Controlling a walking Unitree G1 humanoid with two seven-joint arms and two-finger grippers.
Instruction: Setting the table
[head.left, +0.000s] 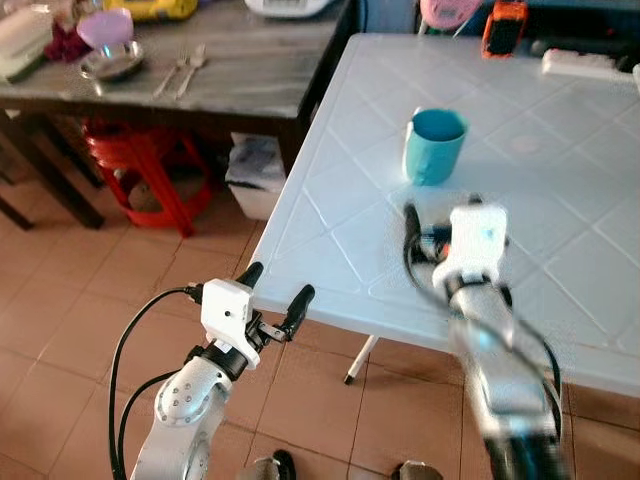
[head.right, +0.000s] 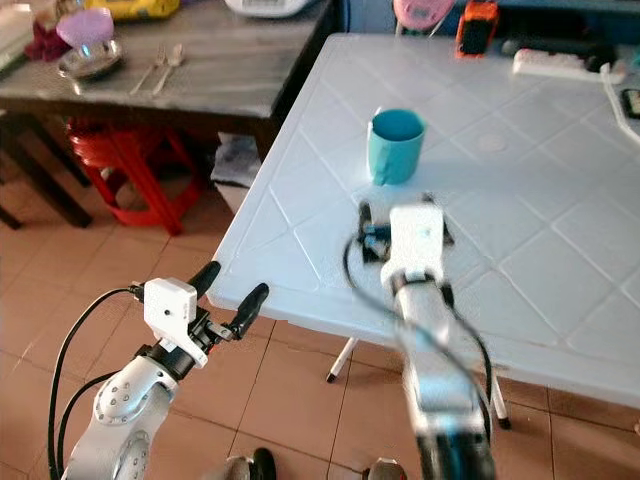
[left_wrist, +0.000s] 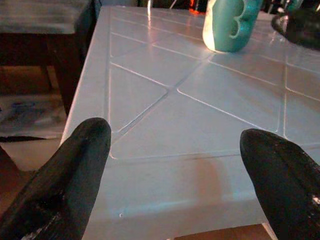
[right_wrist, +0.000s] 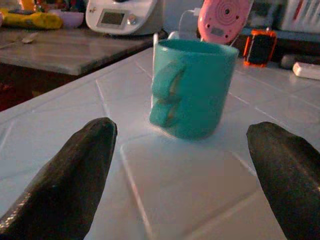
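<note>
Over on the left stands a dark grey-topped wooden side table (head.left: 240, 70) with a fork and spoon (head.left: 182, 68) lying on it, well apart from the robot. The left gripper (head.left: 275, 295) hovers just off the near edge of the white plastic table (head.left: 330, 240), its black fingers spread apart and empty. Further right, the turquoise ceramic mug (head.left: 434, 146) stands upright on the white top, straight ahead of the right gripper (right_wrist: 182, 175), whose fingers (right_wrist: 70, 180) are also wide open with nothing between them. The right arm is plainly the nearer one. Its wrist view shows the mug's handle (right_wrist: 167, 97) turned towards the fingers; from the head the handle is hard to make out.
</note>
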